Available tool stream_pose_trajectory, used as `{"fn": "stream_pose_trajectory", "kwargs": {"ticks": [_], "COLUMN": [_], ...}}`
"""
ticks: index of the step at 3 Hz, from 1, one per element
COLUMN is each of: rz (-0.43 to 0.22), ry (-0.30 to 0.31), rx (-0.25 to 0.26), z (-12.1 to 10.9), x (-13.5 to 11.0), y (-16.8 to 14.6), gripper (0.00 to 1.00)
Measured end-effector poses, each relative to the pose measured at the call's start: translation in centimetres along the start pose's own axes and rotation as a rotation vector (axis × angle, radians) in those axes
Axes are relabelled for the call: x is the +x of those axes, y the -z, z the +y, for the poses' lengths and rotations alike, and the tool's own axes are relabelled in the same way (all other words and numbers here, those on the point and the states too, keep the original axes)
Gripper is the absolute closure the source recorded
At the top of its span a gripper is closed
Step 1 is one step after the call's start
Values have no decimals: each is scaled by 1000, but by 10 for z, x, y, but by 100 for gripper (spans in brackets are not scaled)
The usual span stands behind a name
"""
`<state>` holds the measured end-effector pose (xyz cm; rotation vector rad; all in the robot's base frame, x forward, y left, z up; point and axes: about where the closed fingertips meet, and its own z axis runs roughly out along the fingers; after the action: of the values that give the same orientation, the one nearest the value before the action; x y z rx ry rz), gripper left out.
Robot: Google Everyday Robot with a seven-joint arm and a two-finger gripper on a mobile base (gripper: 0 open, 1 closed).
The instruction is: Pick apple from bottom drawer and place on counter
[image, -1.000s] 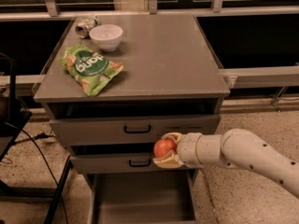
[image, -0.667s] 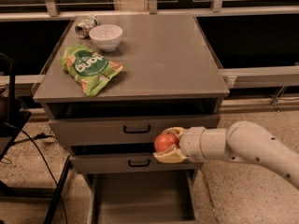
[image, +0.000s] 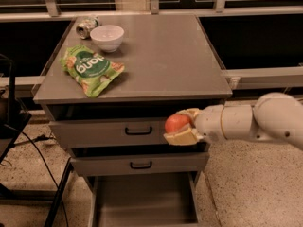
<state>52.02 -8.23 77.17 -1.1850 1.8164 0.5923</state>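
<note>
My gripper (image: 179, 125) is shut on the apple (image: 176, 123), a small red-orange fruit held between its pale fingers. It hangs in front of the upper grey drawer front, below the counter's front edge and right of the black handle. The white arm reaches in from the right. The bottom drawer (image: 142, 200) is pulled out below, a shallow grey tray with a bare floor. The counter (image: 161, 56) is the flat grey cabinet top above the gripper.
On the counter's left part lie a green snack bag (image: 90, 69), a white bowl (image: 107, 37) and a tipped can (image: 87, 26). Two closed drawer fronts (image: 137, 145) with black handles face me. Cables and a dark stand (image: 9, 126) are at the left.
The gripper has lifted the apple from in front of the lower drawer front up to the upper one, a little to the right.
</note>
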Motion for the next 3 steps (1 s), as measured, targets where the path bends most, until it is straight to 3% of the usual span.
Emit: {"fn": "stream_pose_trajectory", "kwargs": {"ticks": [1, 3], "rz": [3, -8], "ry": [-25, 30], "rx": [-8, 22], "z": [-12, -44], "x": [-30, -94], "y": [23, 48], "gripper": [100, 100]}}
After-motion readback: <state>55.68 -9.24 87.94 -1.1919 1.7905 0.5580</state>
